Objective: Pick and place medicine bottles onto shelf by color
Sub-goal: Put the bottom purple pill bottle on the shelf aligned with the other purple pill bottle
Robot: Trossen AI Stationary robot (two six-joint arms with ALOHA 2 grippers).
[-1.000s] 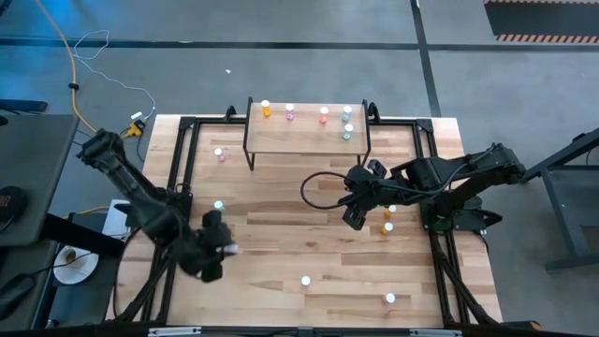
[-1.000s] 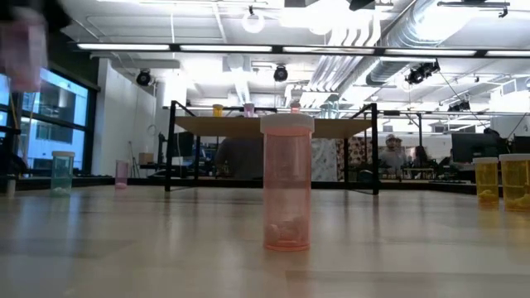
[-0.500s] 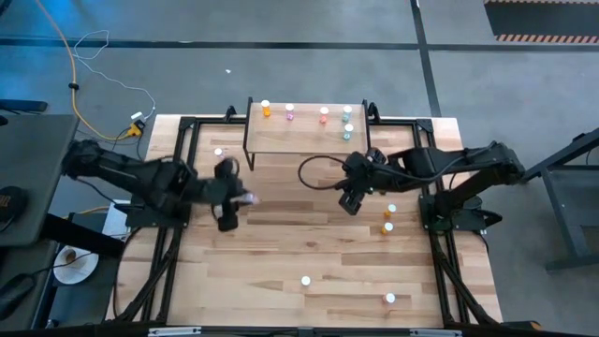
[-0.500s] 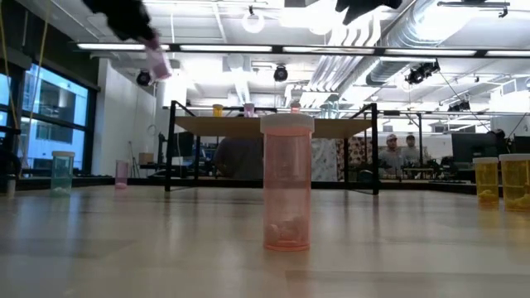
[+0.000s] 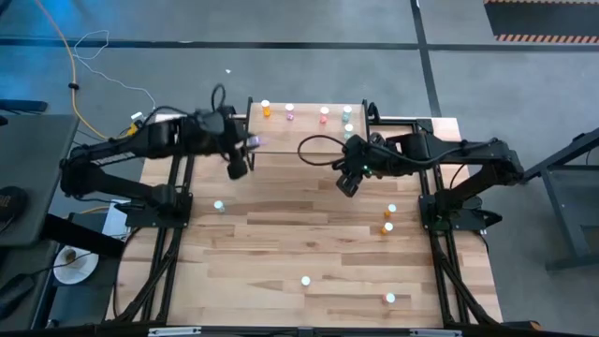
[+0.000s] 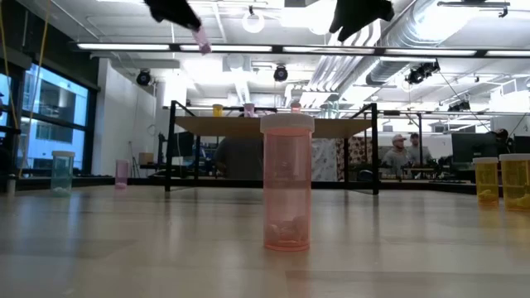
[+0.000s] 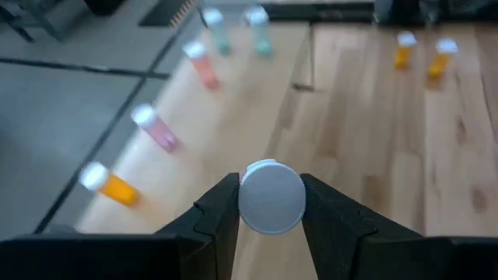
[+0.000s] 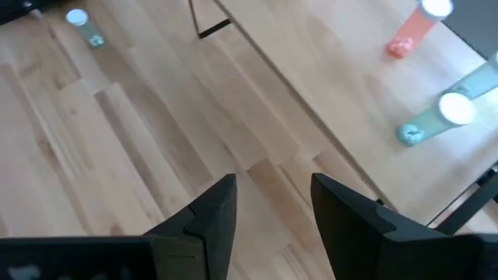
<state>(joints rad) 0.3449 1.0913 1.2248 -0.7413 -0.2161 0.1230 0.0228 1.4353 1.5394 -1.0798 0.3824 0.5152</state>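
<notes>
The left hand (image 5: 245,142) grips a pink bottle (image 5: 253,142) by its cap at the left end of the shelf (image 5: 309,139), near the desk's (image 5: 281,243) far edge. The right hand (image 5: 348,181) hangs open and empty off the shelf's front right corner. Five bottles (image 5: 324,114) stand on the shelf; others dot the desk.

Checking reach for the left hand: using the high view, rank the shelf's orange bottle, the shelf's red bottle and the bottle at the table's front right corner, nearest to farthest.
From the left hand:
1. Orange bottle, at the shelf's left end.
2. Red bottle, further right on the shelf.
3. Front right corner bottle, across the table.
</notes>
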